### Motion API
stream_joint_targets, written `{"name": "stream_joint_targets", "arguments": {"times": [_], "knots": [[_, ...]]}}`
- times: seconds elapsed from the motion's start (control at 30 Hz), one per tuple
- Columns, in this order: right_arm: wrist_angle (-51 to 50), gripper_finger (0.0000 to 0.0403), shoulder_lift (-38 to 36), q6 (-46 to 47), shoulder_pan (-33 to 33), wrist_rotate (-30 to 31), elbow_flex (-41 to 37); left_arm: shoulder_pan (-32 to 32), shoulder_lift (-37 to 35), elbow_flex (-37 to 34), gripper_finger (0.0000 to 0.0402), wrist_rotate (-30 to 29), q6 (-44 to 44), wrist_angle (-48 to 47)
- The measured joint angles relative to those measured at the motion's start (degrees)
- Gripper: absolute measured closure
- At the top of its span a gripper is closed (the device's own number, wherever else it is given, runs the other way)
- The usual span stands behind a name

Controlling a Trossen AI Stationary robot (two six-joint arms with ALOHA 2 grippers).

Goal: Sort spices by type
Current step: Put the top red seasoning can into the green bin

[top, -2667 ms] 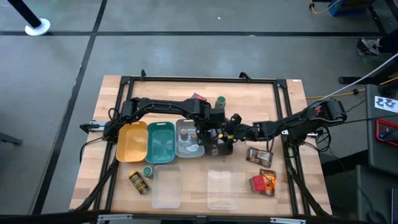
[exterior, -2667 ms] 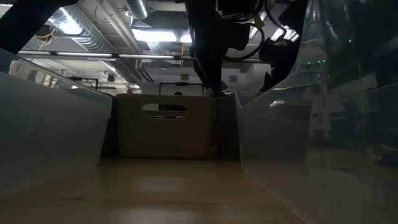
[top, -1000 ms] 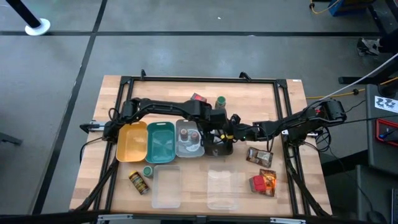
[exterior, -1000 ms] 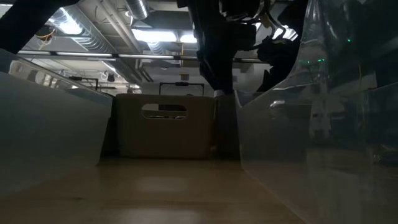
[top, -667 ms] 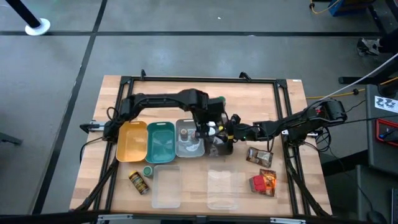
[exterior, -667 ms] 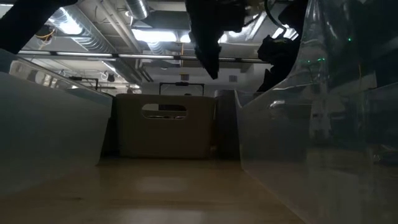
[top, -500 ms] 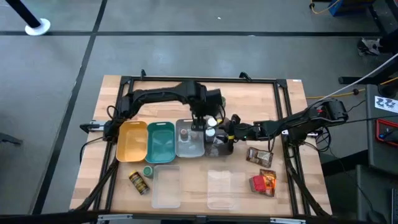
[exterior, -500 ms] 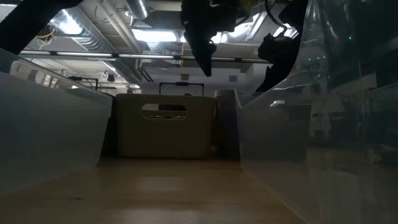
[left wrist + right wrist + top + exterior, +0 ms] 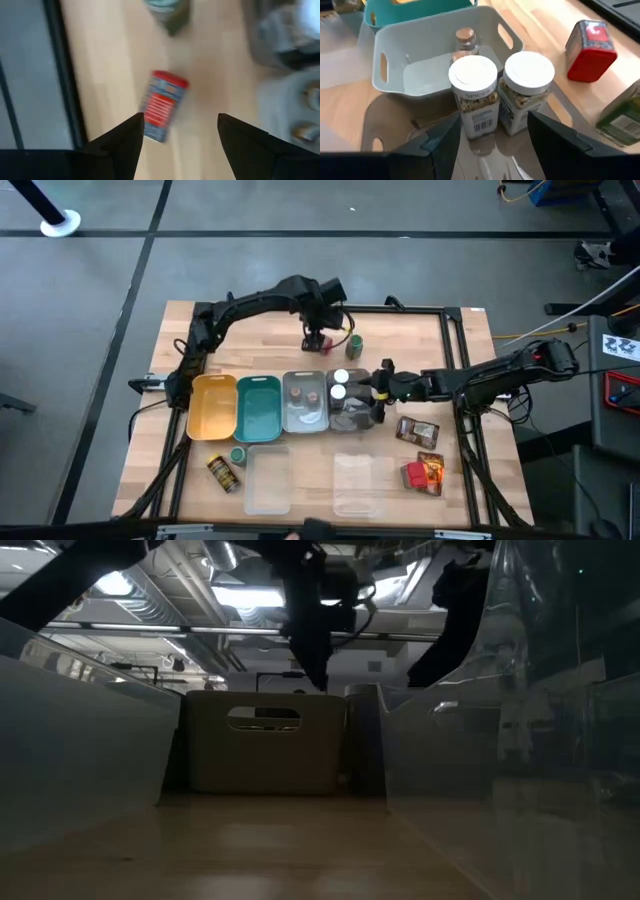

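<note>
A red box (image 9: 162,106) lies on its side on the wood near the table's far edge, next to a green-capped jar (image 9: 354,346). My left gripper (image 9: 180,131) hangs open above the box (image 9: 314,342), touching nothing. Two white-capped jars (image 9: 473,95) (image 9: 526,89) stand upright on their bases in a dark see-through tray (image 9: 352,415). Two brown-capped jars stand in the grey tray (image 9: 395,75) beside it. My right gripper (image 9: 492,150) is open just short of the white-capped jars, on the tray's right side (image 9: 383,388).
A teal tray (image 9: 259,408) and a yellow tray (image 9: 211,406) stand left of the grey one. Near the front lie a green-capped jar (image 9: 237,455), a yellow-labelled jar (image 9: 223,473) and two clear lids (image 9: 266,480) (image 9: 358,485). At the right lie pouches (image 9: 417,430) (image 9: 430,463) and a red box (image 9: 414,475).
My left gripper has risen from the dark tray and swung toward the table's far edge, rolling its wrist, until it hangs over the red box. The two white-capped jars it was covering now show in the tray. My right gripper has lifted a little.
</note>
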Motion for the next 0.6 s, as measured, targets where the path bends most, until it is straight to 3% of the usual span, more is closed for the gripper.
{"name": "stream_joint_targets", "arguments": {"times": [0.27,0.6], "knots": [[-2.44,0.0173,-4.37,-0.02,-0.01,0.05,0.0,3.25,0.15,-7.73,0.016,2.81,8.6,8.71],[-3.14,0.0173,-4.72,-0.02,-0.04,0.06,0.0,1.82,0.3,-15.47,0.016,2.95,13.57,12.59]]}}
